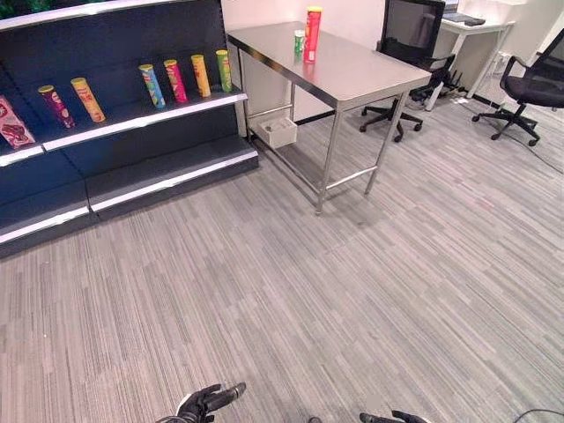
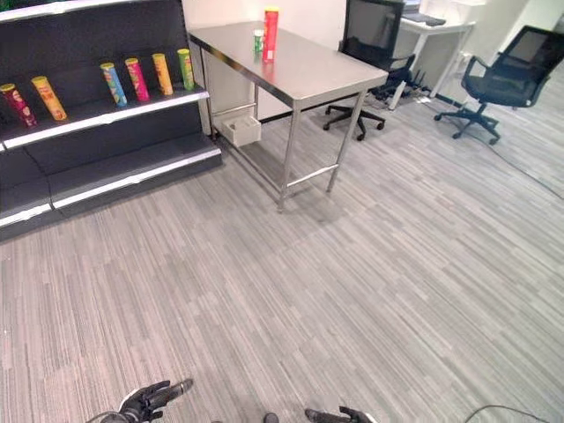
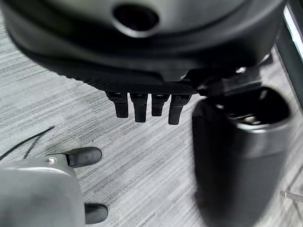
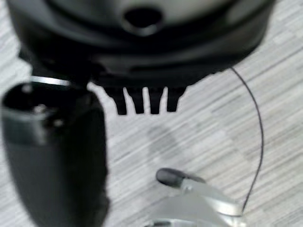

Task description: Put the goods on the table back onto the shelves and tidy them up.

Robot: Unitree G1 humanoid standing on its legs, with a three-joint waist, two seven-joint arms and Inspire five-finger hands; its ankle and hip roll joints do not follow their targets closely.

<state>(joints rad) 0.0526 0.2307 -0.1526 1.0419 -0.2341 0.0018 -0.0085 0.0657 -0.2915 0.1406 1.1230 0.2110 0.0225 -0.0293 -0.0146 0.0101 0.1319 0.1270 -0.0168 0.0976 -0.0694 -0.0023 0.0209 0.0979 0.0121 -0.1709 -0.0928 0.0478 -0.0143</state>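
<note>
A tall red can (image 1: 313, 33) and a short green-and-white can (image 1: 300, 41) stand at the far end of the steel table (image 1: 352, 75). The dark shelf unit (image 1: 132, 159) stands to the table's left, and its upper board carries several coloured tube cans (image 1: 176, 81). My left hand (image 1: 207, 403) hangs low over the carpet, far from the table, open and holding nothing; its fingers (image 3: 142, 106) are straight beside the thumb (image 3: 241, 156). My right hand (image 1: 397, 418) is also low and open, with its fingers (image 4: 142, 101) bare over the floor.
A red snack bag (image 1: 12, 123) lies at the shelf's left end. A small white box (image 1: 278, 132) sits on the floor under the table. Office chairs (image 1: 529, 88) and a white desk (image 1: 471, 31) stand behind the table to the right. Grey carpet lies between me and the table.
</note>
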